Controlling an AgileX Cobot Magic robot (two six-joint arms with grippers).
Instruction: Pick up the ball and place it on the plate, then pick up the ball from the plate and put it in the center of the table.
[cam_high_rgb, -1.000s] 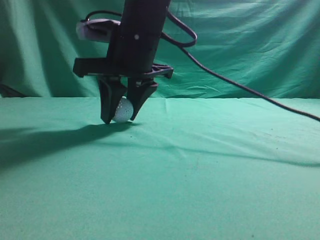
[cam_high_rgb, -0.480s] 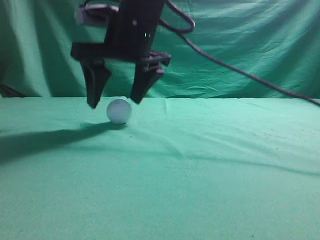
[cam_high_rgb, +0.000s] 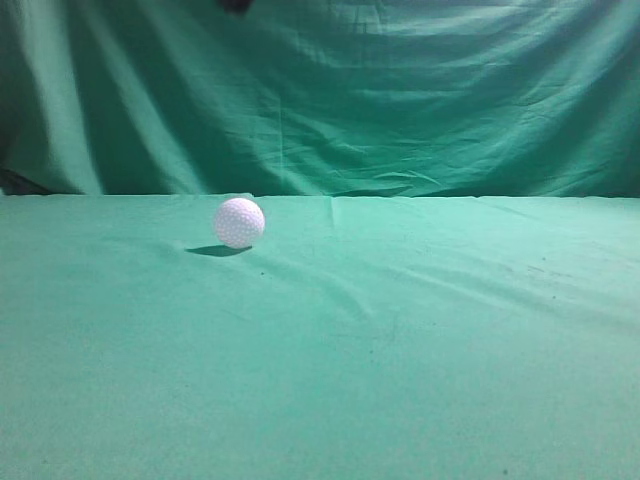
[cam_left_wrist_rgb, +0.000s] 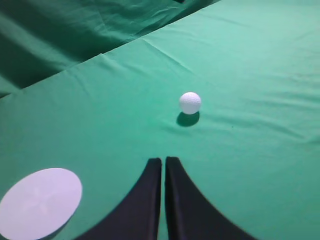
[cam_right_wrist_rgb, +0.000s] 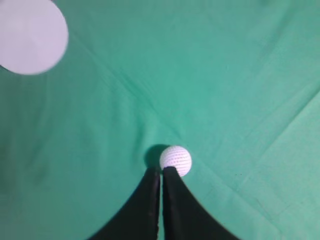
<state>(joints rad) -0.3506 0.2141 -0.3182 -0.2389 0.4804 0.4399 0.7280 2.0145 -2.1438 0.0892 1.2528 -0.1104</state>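
Observation:
The white dimpled ball (cam_high_rgb: 239, 222) rests alone on the green table (cam_high_rgb: 420, 360), left of the middle. In the left wrist view the ball (cam_left_wrist_rgb: 190, 102) lies ahead of my left gripper (cam_left_wrist_rgb: 163, 160), which is shut and empty, well apart from it. In the right wrist view my right gripper (cam_right_wrist_rgb: 161, 170) is shut and empty, high above the table, with the ball (cam_right_wrist_rgb: 176, 160) showing just past its tips. The white round plate lies flat at the lower left of the left wrist view (cam_left_wrist_rgb: 40, 202) and at the upper left of the right wrist view (cam_right_wrist_rgb: 30, 35).
A folded green curtain (cam_high_rgb: 400, 100) hangs behind the table's far edge. A small dark part (cam_high_rgb: 235, 5) shows at the top edge of the exterior view. The cloth has shallow wrinkles around the ball.
The gripper that held the ball on the table opened, let it go, and rose out of the exterior view. The ball stays where it was set down.

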